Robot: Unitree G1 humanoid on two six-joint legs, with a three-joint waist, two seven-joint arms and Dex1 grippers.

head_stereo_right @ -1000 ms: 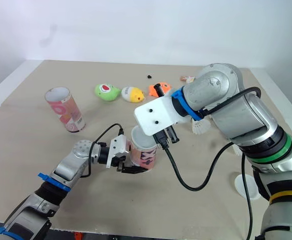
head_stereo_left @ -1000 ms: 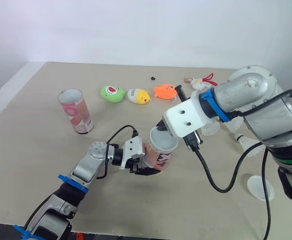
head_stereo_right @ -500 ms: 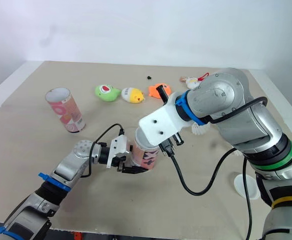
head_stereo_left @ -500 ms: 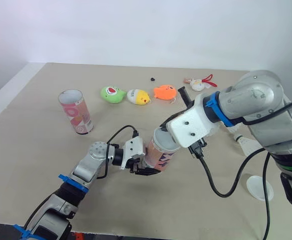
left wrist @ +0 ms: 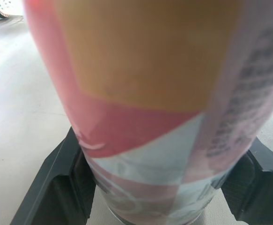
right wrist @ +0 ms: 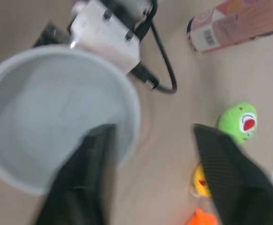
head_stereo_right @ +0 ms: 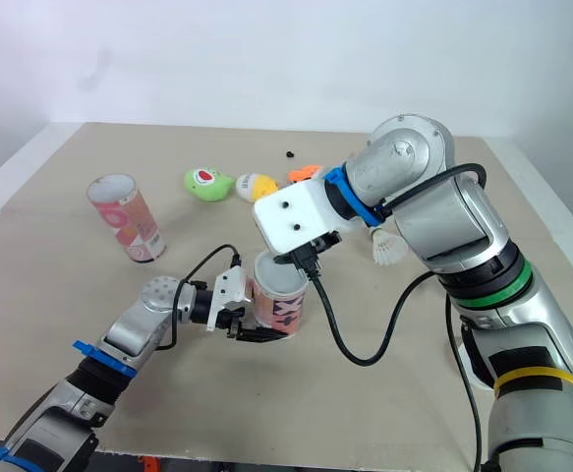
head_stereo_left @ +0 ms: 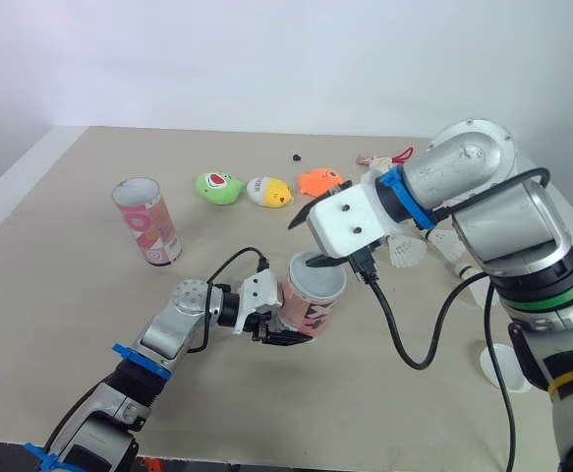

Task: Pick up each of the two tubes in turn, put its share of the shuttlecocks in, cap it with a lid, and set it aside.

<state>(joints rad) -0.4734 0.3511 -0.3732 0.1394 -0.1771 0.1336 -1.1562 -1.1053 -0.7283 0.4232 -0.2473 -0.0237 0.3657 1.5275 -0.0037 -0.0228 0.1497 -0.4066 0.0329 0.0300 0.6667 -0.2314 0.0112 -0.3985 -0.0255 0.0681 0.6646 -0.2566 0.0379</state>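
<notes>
A pink patterned tube stands near the table's front middle, and my left gripper is shut on its lower part. In the left wrist view the black fingers press both sides of the tube. My right gripper hovers right above the tube's white lid, its fingers spread open; one finger hangs over the rim. What lies inside the tube is hidden. A second pink tube stands at the left. White shuttlecocks lie on the right behind my right arm. A white lid rests at the front right.
Three small toys sit in a row at the back: green, yellow, orange. A red-and-white trinket lies behind them. A black cable loops down from my right wrist next to the held tube.
My right gripper has gone from shut to open above the tube's lid. The tube stands as it did half a second ago. The left gripper keeps its hold.
</notes>
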